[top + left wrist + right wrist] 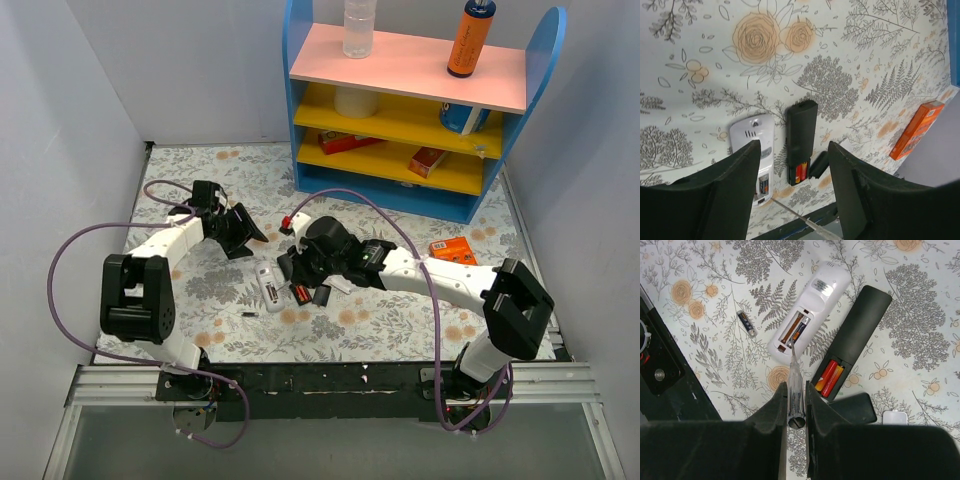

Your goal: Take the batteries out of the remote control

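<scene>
Starting nearest the table's [390,325] front edge, the right gripper [796,400] is pinched tight on a thin clear probe [794,382], seemingly as a lever; just beyond, mid-table, the remote control [860,325] lies back-up, back cover [856,409] off beside it, both batteries [829,379] seated and exposed; farther left, the left gripper [794,160] hovers, fingers apart, empty.

Black remote control [860,332]; red batteries [829,378]; clear screwdriver [794,386]; floral tablecloth [920,285].

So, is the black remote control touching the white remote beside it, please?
Apart. The left wrist view shows floral cloth between the black remote control and the white remote.
</scene>
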Tool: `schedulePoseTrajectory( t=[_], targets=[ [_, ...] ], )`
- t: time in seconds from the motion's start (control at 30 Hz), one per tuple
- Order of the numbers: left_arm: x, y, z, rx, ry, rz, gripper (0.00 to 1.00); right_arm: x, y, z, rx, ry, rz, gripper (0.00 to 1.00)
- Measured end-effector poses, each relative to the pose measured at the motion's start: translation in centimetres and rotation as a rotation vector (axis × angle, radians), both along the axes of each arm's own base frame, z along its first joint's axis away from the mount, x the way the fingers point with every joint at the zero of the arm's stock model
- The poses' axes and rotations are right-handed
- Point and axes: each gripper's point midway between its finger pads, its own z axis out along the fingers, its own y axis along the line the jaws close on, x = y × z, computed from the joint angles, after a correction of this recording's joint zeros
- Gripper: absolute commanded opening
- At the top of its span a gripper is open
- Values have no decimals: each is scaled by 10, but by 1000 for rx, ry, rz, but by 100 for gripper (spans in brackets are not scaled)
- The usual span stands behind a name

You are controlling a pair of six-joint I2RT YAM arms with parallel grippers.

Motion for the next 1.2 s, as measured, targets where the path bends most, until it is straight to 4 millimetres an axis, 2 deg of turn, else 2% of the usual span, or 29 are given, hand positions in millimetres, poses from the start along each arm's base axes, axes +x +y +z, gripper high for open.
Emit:
schedulePoseTrajectory(
  t=[0.2, 0.4, 0.6, 0.77, 1.2],
  targets=[
    [16, 0, -23, 26, 51, -28, 57, -11, -1, -14, -4, 39, 28, 1],
    [12, 2, -51, 45, 127, -47, 56, -23, -7, -29, 6, 88, 33, 1],
    [8, 0, -52, 30, 120, -52, 54, -20, -8, -29, 7, 80, 16, 1],
    [-13, 2, -54, 25, 124, -44, 52, -16, -9, -26, -13, 53, 19, 1],
    [-37, 21, -54, 109, 68, 13, 50, -9, -10, -24, -48, -9, 126, 1]
  ],
)
